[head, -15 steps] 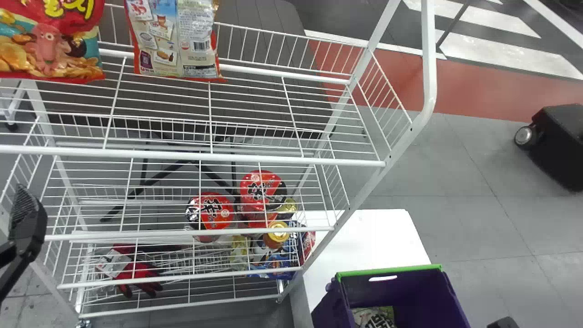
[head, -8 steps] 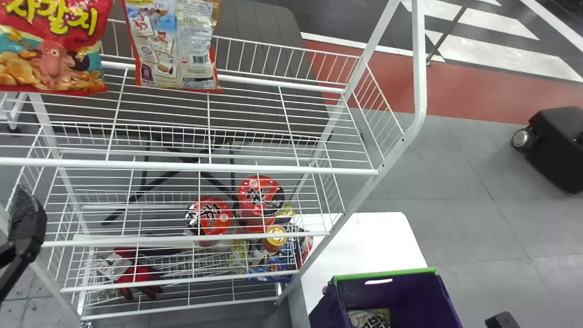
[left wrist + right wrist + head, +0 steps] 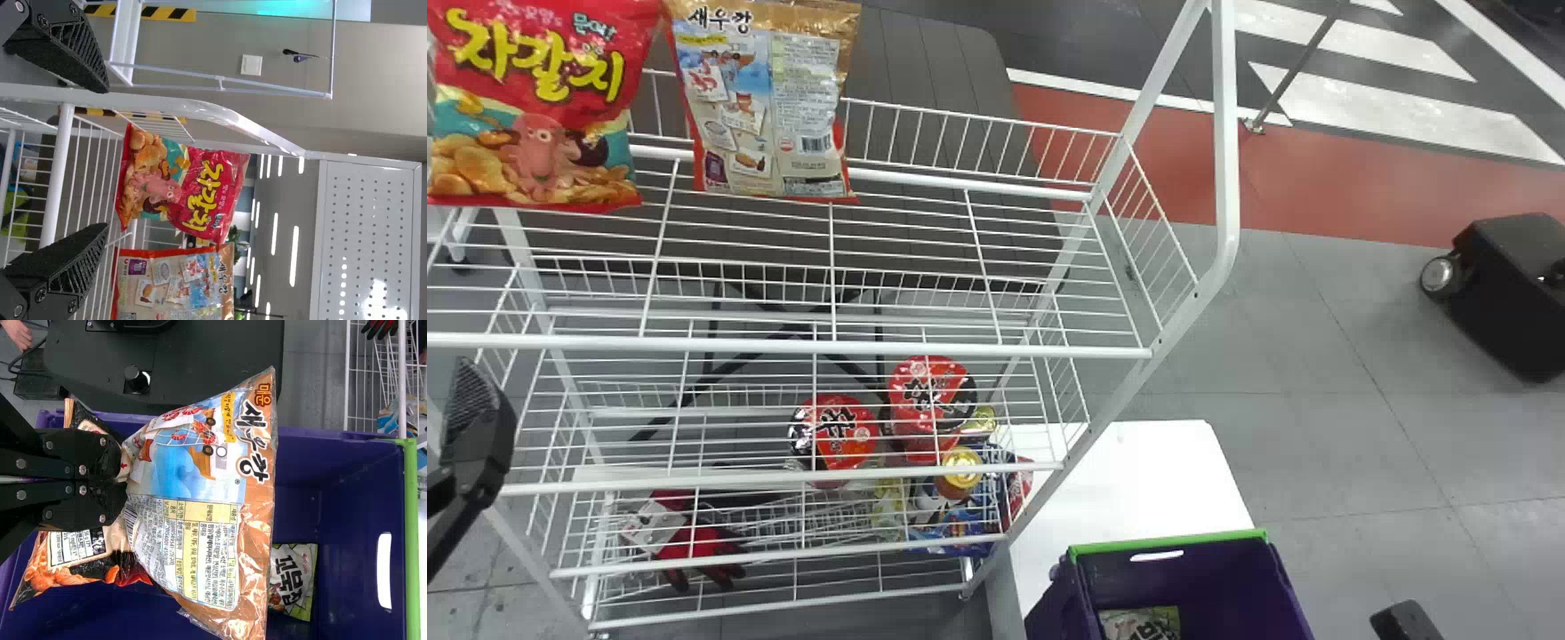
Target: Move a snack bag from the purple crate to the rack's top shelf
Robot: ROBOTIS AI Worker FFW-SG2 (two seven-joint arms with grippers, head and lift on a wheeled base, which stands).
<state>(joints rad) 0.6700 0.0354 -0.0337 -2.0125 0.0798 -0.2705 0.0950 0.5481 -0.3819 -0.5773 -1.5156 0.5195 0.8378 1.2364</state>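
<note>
Orange-brown plastic with a blue seaside picture and a printed panel makes up the snack bag (image 3: 200, 520), held above the purple crate with a green rim (image 3: 1165, 543). The right end effector (image 3: 120, 479) has its fingers pressed together on one end of that bag, pinching it. Down in the crate are a black-and-orange bag (image 3: 103, 563) and, near the green-rimmed end, a white-and-green bag (image 3: 291, 577). A white counter (image 3: 1138, 471) shows just beyond the crate.

The left end effector (image 3: 479, 427) is at the left side of the white wire rack (image 3: 1225, 142), its two black fingers spread with nothing between them. On the top shelf (image 3: 783, 345), towards the left, a red bag with an octopus picture (image 3: 543, 107) stands beside a beige-and-blue bag (image 3: 783, 124). Lower down lie red-and-black gloves (image 3: 698, 544), with two red cups (image 3: 838, 431) farther right.
</note>
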